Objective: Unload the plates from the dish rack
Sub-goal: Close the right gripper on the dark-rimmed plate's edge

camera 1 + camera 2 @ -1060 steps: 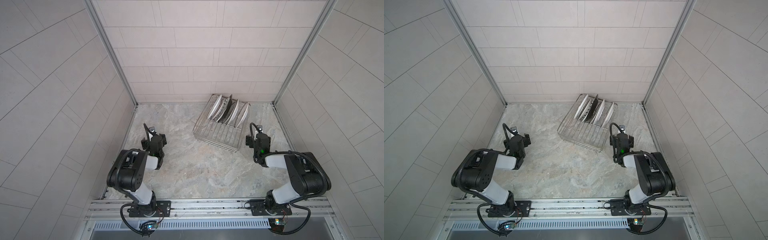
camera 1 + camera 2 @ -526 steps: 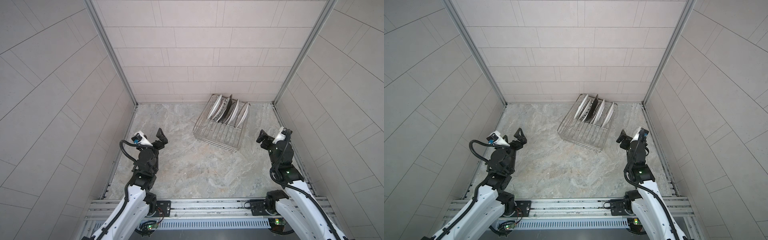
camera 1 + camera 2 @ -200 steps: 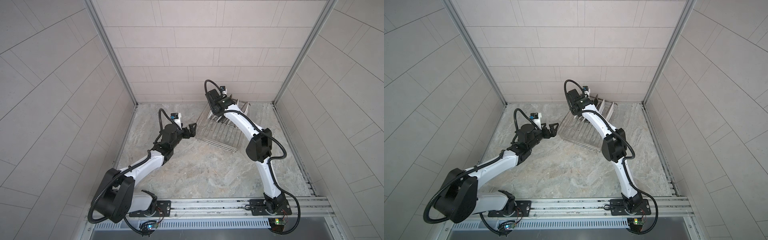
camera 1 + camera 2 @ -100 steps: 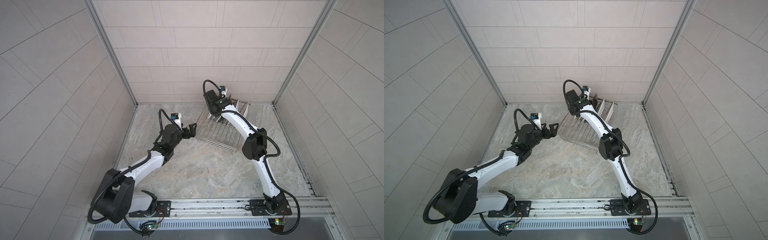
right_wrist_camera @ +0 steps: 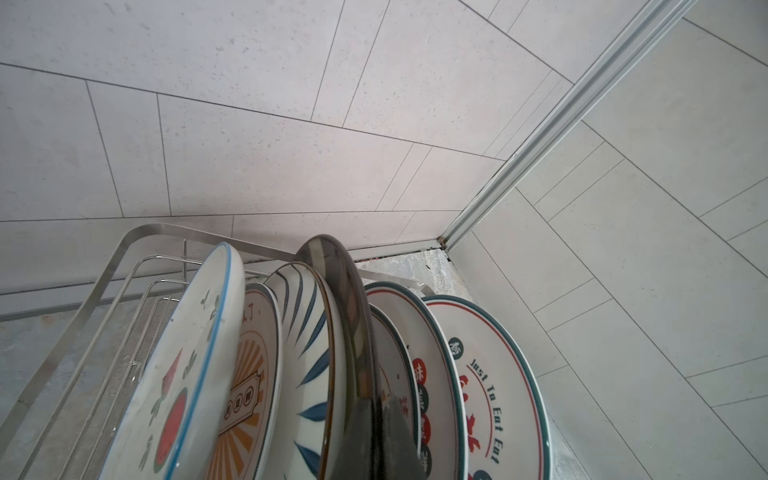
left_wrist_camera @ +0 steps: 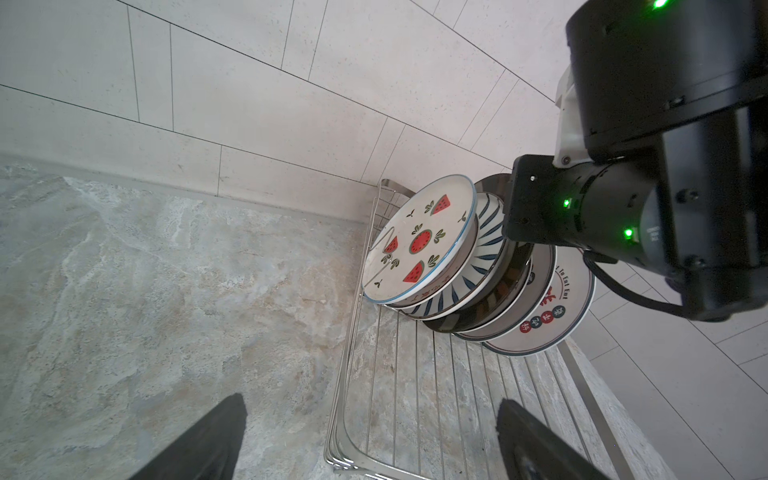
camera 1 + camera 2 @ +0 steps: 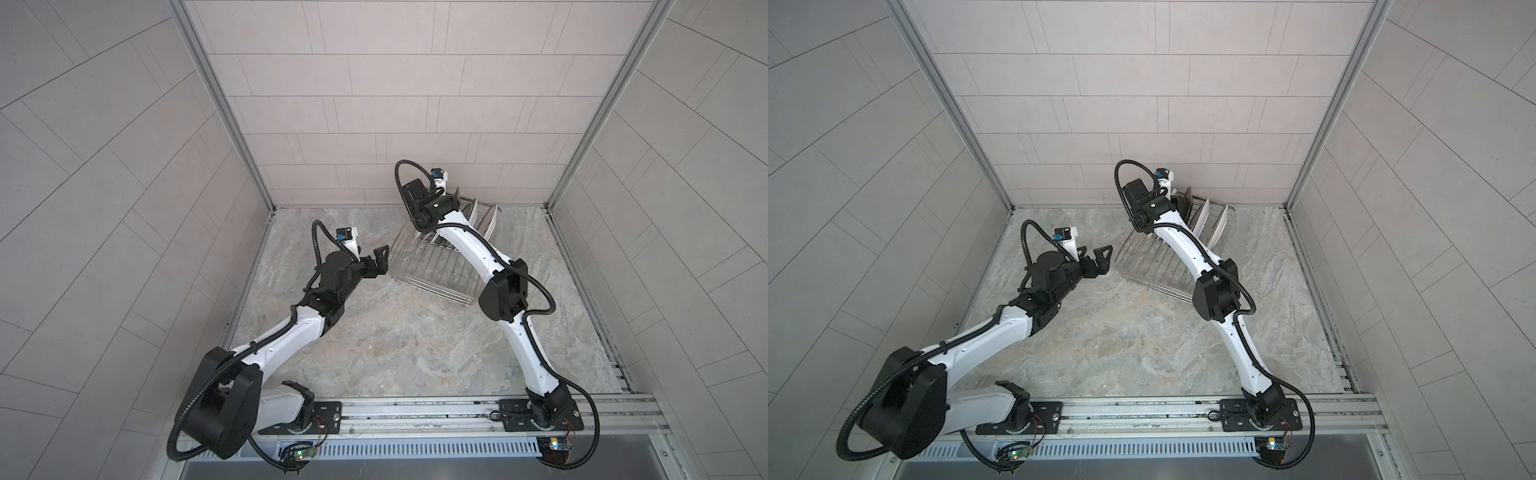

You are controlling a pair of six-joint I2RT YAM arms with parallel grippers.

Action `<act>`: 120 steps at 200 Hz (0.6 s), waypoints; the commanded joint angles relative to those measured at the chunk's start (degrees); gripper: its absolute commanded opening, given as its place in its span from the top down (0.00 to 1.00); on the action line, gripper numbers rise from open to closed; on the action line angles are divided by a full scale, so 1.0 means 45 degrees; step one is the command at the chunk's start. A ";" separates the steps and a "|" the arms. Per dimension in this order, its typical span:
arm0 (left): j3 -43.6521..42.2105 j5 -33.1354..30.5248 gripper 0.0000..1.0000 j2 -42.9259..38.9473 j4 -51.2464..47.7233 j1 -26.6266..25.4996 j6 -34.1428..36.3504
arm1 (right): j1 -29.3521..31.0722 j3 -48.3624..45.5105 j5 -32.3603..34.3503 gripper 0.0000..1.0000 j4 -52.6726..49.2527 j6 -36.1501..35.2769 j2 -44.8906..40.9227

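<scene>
The dish rack is a silver wire basket at the back of the table. Several plates stand on edge in its far end. A watermelon plate is outermost, followed by an orange sunburst plate, a blue-leaf plate, a dark-rimmed plate and red-character plates. My right gripper is shut on the dark-rimmed plate's upper rim, one finger on each face. My left gripper hangs open at the rack's near left corner, holding nothing.
The tiled back wall stands close behind the rack, with a metal corner post to its right. My right arm stretches over the rack's wire floor. Bare marbled tabletop lies in front of the rack.
Both arms first swung out from the front to the rack. In the last second my right gripper's jaws closed onto the dark-rimmed plate's rim. The left gripper stayed put, open.
</scene>
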 commanded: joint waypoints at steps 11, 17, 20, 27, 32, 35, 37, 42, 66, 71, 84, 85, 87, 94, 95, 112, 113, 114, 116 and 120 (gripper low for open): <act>-0.0178 -0.0156 0.00 0.0101 0.0522 -0.0083 0.0128 | 0.0136 0.0350 0.0567 0.93 -0.0289 -0.0891 -0.1292; -0.0207 -0.0126 0.00 0.0157 0.0590 -0.0095 0.0128 | 0.0056 0.0325 0.0156 0.91 -0.0765 -0.0433 -0.1321; -0.0220 -0.0123 0.00 0.0178 0.0637 -0.0078 0.0121 | 0.0032 0.0247 0.0011 0.90 -0.0924 -0.0281 -0.1357; -0.0223 -0.0119 0.00 0.0267 0.0738 -0.0083 0.0104 | 0.0020 -0.0065 -0.0165 0.91 -0.0921 -0.0226 -0.1435; -0.0226 -0.0153 0.00 0.0329 0.0780 -0.0093 0.0092 | 0.0020 -0.0268 -0.0195 0.93 -0.0825 -0.0230 -0.1478; -0.0223 -0.0192 0.00 0.0366 0.0805 -0.0081 0.0046 | 0.0020 -0.0359 -0.0180 0.94 -0.0758 -0.0227 -0.1497; -0.0227 -0.0220 0.00 0.0380 0.0805 -0.0092 0.0025 | 0.0020 -0.0402 -0.0178 0.94 -0.0718 -0.0236 -0.1484; -0.0204 -0.0259 0.00 0.0424 0.0847 -0.0080 0.0001 | 0.0021 -0.0467 -0.0177 0.95 -0.0594 -0.0322 -0.1488; -0.0231 -0.0227 0.00 0.0483 0.0937 -0.0083 0.0009 | 0.0144 -0.0378 0.0168 0.95 -0.0390 -0.0611 -0.1515; -0.0225 -0.0224 0.00 0.0528 0.0962 -0.0078 0.0004 | 0.0188 -0.0405 0.0193 0.95 -0.0340 -0.0635 -0.1563; -0.0232 -0.0174 0.00 0.0670 0.1060 -0.0091 -0.0023 | 0.0201 -0.0500 0.0064 0.95 -0.0292 -0.0675 -0.1540; -0.0237 -0.0172 0.00 0.0684 0.1053 -0.0093 -0.0025 | 0.0198 -0.0490 0.0041 0.94 -0.0299 -0.0675 -0.1519; -0.0226 -0.0156 0.00 0.0709 0.1062 -0.0095 -0.0051 | 0.0187 -0.0488 -0.0010 0.94 -0.0344 -0.0670 -0.1495; -0.0232 -0.0133 0.00 0.0806 0.1139 -0.0094 -0.0074 | 0.0143 -0.0471 -0.0097 0.94 -0.0600 -0.0482 -0.1393; -0.0227 -0.0113 0.00 0.0830 0.1151 -0.0085 -0.0080 | 0.0140 -0.0466 -0.0098 0.93 -0.0649 -0.0442 -0.1368; -0.0174 0.0019 0.00 0.1023 0.1256 -0.0079 -0.0147 | -0.0010 -0.0498 0.0020 0.88 -0.1478 0.0310 -0.1067; -0.0169 0.0032 0.00 0.1036 0.1249 -0.0087 -0.0156 | -0.0024 -0.0509 0.0038 0.87 -0.1528 0.0355 -0.1058; -0.0156 0.0038 0.00 0.1042 0.1255 -0.0091 -0.0160 | -0.0022 -0.0515 0.0057 0.87 -0.1562 0.0396 -0.1044; -0.0147 0.0058 0.00 0.1062 0.1259 -0.0085 -0.0163 | -0.0044 -0.0543 0.0081 0.86 -0.1637 0.0457 -0.1019; -0.0116 0.0080 0.00 0.1106 0.1258 -0.0091 -0.0174 | -0.0090 -0.0580 0.0113 0.83 -0.1732 0.0624 -0.0966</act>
